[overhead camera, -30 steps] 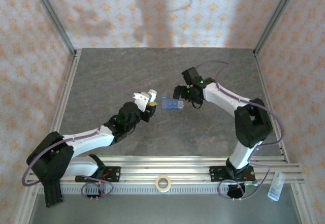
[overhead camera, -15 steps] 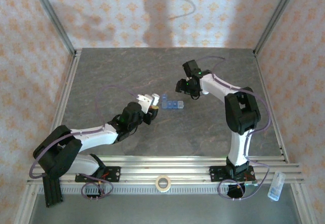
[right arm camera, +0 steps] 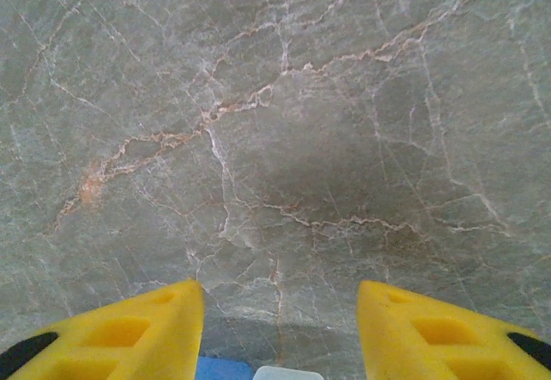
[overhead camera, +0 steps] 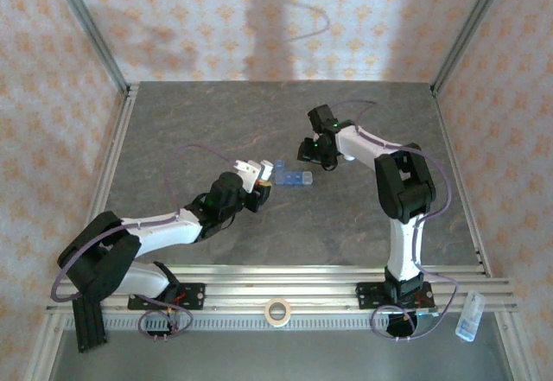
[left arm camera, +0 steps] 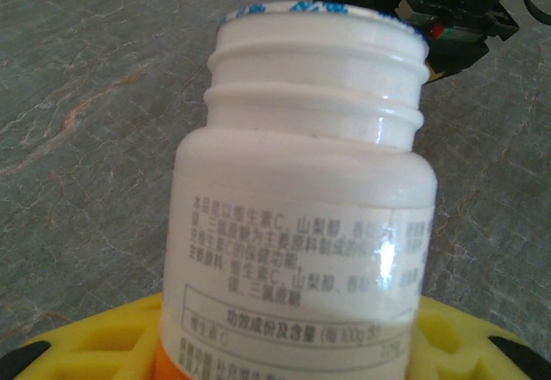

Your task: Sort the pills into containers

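Left claw (left arm camera: 291, 311): yellow fingers (left arm camera: 95, 337) clamped on the lower body of a white plastic bottle (left arm camera: 301, 225). It has a printed label, an orange band at the base and an exposed threaded neck, and it is tilted with the mouth away from the wrist.

Top view: the bottle mouth is just beside the left end of the translucent blue plastic pill-organiser strip (overhead camera: 294, 179). Can't tell if they touch. The strip lies flat on the grey marble-pattern table (overhead camera: 216, 122), mid-table between the two arms.

Right claw (right arm camera: 275, 298): yellow fingers apart, gripping nothing, bare table between the tips. A blue and a pale scrap show at the bottom edge between the fingers; can't tell what they are. Top view: it sits near the strip's far right side, apart from it.

Roll of tape (overhead camera: 276, 312) on the front rail.
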### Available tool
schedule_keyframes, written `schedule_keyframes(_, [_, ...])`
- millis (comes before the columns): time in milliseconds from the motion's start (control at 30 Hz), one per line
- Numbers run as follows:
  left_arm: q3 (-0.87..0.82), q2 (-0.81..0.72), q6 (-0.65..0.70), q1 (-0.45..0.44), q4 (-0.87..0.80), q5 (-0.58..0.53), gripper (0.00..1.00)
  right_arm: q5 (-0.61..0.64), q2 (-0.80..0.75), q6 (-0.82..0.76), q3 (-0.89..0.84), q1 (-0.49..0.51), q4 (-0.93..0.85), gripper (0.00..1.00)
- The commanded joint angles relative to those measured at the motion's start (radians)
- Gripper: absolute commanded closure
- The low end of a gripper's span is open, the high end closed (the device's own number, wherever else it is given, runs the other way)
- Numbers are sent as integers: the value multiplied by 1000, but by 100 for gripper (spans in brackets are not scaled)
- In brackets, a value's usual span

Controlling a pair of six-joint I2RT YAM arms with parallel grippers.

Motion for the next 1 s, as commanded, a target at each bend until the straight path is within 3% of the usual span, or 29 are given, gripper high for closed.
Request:
schedule_keyframes(0, [26, 4, -10, 9, -11, 7, 100, -11, -11, -13, -34, 5, 8, 50])
schedule_keyframes(733, [29, -5, -12, 8, -15, 15, 100, -37, -167, 42, -230, 110, 62, 54])
schedule_keyframes(967, [22, -27, -31, 8, -55, 25, 100, 24, -248, 44, -262, 111, 48, 44])
